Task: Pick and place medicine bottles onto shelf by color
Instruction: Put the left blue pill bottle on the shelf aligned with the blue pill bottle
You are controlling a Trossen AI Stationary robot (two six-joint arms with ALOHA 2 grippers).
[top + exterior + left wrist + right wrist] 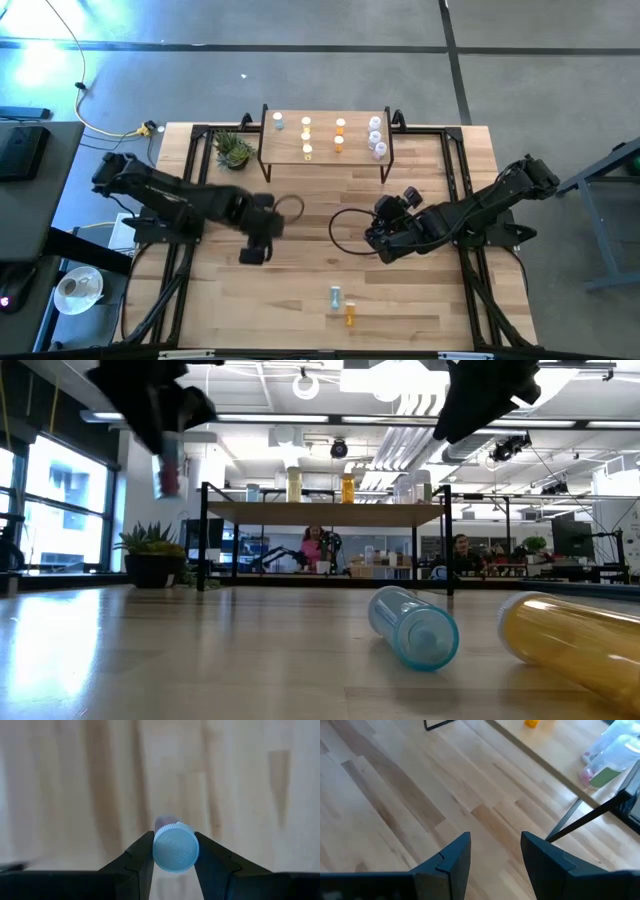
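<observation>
My left gripper [252, 250] is over the table's left middle, shut on a small pale bottle [168, 472] with a light blue-white cap [175, 847]. My right gripper [385, 238] is open and empty [495, 852] over the table's middle right, in front of the shelf [325, 152]. The shelf stands on thin black legs at the far middle, with several bottles upright on its plank: blue [279, 122], yellow [306, 128], orange [340, 128] and clear [376, 136]. A blue bottle [336, 295] and an orange bottle [350, 315] lie on their sides near the front edge. My left gripper pinches the bottle at the sides of its cap [156, 851] between its two fingers. The fingers point down, and the bottle runs along them with its cap end up. The bottle hangs upright below the fingers [168, 472], lifted clear of the table.
A small green potted plant [233, 150] stands left of the shelf. The two lying bottles show large in the low view, blue [415, 625] and orange [575, 645]. Black cables loop on the table between the arms [345, 225]. People sit in the room behind.
</observation>
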